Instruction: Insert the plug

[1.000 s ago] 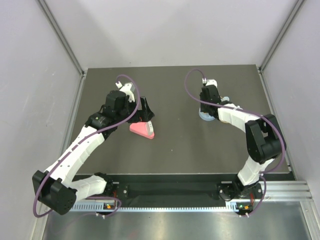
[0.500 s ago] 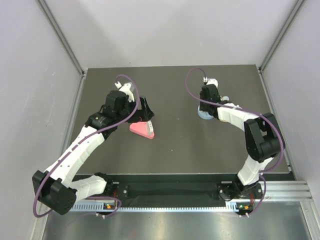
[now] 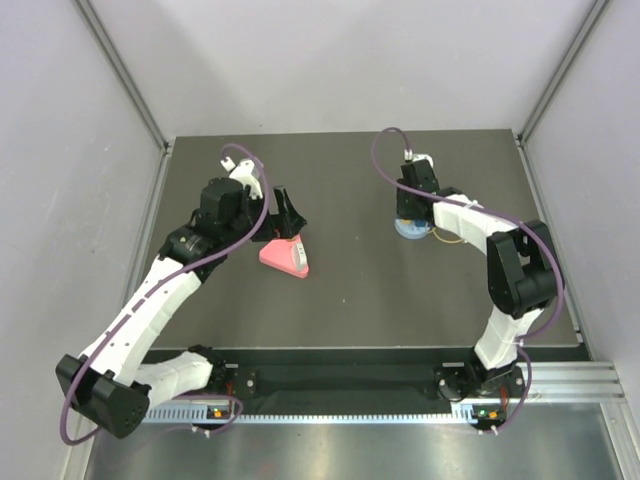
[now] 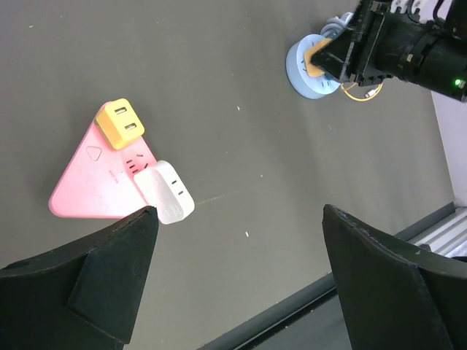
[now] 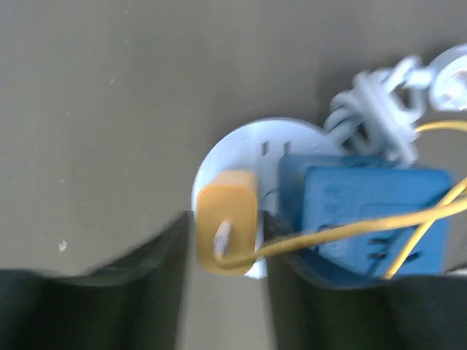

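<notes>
Left arm: left fingers [image 4: 109, 270] spread wide, nothing between them, hanging above the dark counter [image 4: 241, 131].
- Below them, a pink triangular socket block [image 4: 87, 189] lies flat.
- 2 things sit on its face: a loose yellow block [image 4: 120, 124] at one corner, no wire on it, and a white adapter [image 4: 166, 191] at the neighbouring corner.

Right arm, well apart to the right: right fingers [image 5: 139, 292] stand 1 on each side of the plug [image 5: 226, 226].
- The left one is right against it. A thin sliver shows beside the other.
- View is blurred; cannot tell whether they are clamping or only flanking it.

The plug:
- Small, yellow-orange, squarish with rounded corners, smooth top.
- A thin yellow wire [image 5: 343, 230] leaves its near end past a short pale sleeve and loops off to the right.
- It sits on the face of a round pale-blue socket [image 5: 241, 142], just beside a blue adapter [image 5: 365, 208] on the same face.
- Cannot tell whether its prongs are seated.

A knotted pale-blue cord [image 5: 376, 109] leaves the socket's far-right side.
</notes>
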`<state>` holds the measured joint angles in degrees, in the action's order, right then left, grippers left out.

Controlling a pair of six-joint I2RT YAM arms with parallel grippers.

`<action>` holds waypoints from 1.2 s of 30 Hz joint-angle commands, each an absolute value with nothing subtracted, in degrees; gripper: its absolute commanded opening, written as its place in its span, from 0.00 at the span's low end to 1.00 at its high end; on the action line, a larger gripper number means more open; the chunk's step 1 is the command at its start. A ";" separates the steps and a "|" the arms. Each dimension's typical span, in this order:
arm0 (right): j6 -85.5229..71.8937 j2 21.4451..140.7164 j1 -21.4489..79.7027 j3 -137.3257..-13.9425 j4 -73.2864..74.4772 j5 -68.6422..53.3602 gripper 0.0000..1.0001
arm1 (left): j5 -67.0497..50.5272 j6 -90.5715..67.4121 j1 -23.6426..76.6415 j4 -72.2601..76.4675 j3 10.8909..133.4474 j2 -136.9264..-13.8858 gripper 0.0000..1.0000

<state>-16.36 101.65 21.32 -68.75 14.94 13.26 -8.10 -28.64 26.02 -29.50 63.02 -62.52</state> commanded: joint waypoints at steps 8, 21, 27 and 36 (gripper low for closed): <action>-18.37 102.48 21.71 -79.27 26.54 11.25 0.59 | -7.30 -28.74 26.02 -32.52 65.57 -58.45 0.98; -18.54 98.18 21.80 -80.59 30.94 10.99 0.52 | -8.00 -29.71 26.02 -31.47 65.57 -58.27 0.98; -18.28 98.26 21.80 -81.82 31.46 11.51 0.45 | -8.09 -29.79 26.01 -31.11 65.13 -58.36 0.98; -18.02 101.51 21.80 -83.93 31.82 13.44 0.37 | -7.91 -29.62 25.93 -31.20 64.42 -57.75 0.98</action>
<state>-18.09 100.92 21.39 -81.08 32.40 11.49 -7.90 -29.54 26.02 -32.69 63.88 -59.35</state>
